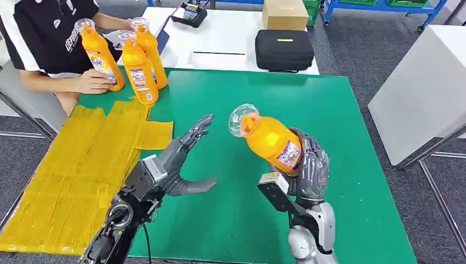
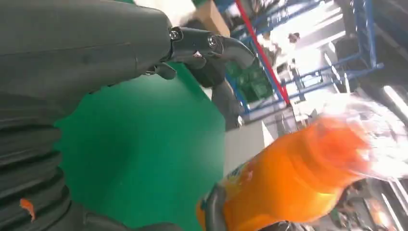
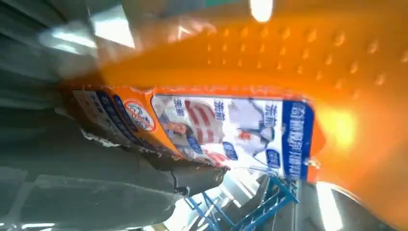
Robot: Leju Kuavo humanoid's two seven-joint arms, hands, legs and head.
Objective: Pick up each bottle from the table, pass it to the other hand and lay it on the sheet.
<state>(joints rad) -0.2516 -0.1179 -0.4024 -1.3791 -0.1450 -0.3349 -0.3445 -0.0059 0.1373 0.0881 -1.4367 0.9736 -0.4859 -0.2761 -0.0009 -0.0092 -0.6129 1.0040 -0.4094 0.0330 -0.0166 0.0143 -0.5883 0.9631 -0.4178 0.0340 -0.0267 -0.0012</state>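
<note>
My right hand [image 1: 309, 165] grips an orange bottle [image 1: 268, 137] with a clear cap, lifted above the green table [image 1: 340, 121] and tilted with its cap toward my left side. Its label shows across the middle of the right wrist view [image 3: 231, 130]. My left hand [image 1: 176, 159] is open, fingers spread, a short way left of the bottle and not touching it; in the left wrist view the bottle [image 2: 293, 178] is close in front of its fingers [image 2: 226, 72]. The yellow sheet [image 1: 71, 170] covers the table's left part.
Three more orange bottles [image 1: 140, 69] stand at the table's far left corner; a seated person holds one of them [image 1: 99, 55]. A black case [image 1: 284, 49] and cardboard box [image 1: 284, 14] sit on the white table behind. A white table [image 1: 423, 82] stands at the right.
</note>
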